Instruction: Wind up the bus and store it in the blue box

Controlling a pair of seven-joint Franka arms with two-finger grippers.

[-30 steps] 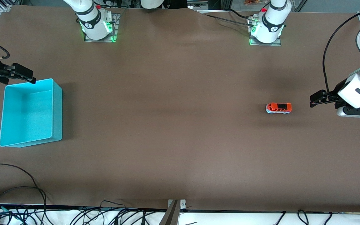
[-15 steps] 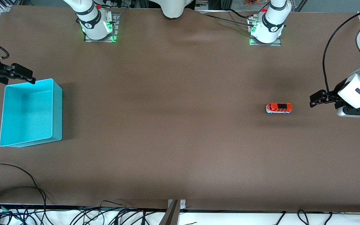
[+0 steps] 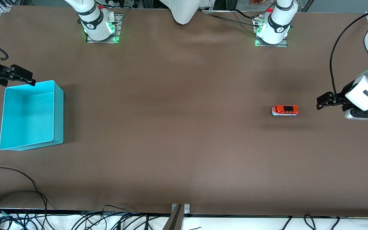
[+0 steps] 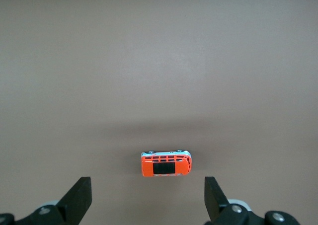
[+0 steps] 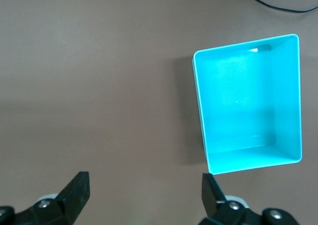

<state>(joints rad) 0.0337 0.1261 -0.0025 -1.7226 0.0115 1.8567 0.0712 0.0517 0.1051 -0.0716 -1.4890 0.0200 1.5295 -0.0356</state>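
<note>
The bus (image 3: 285,110) stands on its wheels on the brown table toward the left arm's end, orange roof up. My left gripper (image 3: 322,103) hovers beside it, toward the table's end, open and empty. In the left wrist view the bus (image 4: 166,164) lies ahead of the open left gripper (image 4: 147,201), not between the fingers. The blue box (image 3: 27,115) sits empty at the right arm's end. My right gripper (image 3: 22,76) hangs open and empty over the box's corner nearest the bases. In the right wrist view the box (image 5: 248,106) lies to one side of the right gripper (image 5: 144,192).
The two arm bases (image 3: 99,28) (image 3: 272,30) stand along the table's edge farthest from the front camera. A white shape (image 3: 184,11) reaches over that edge between them. Loose cables (image 3: 14,191) and a metal bracket (image 3: 177,217) lie at the edge nearest the camera.
The white shape between the bases has come further over the table's edge. The bus, the box and both grippers have hardly moved.
</note>
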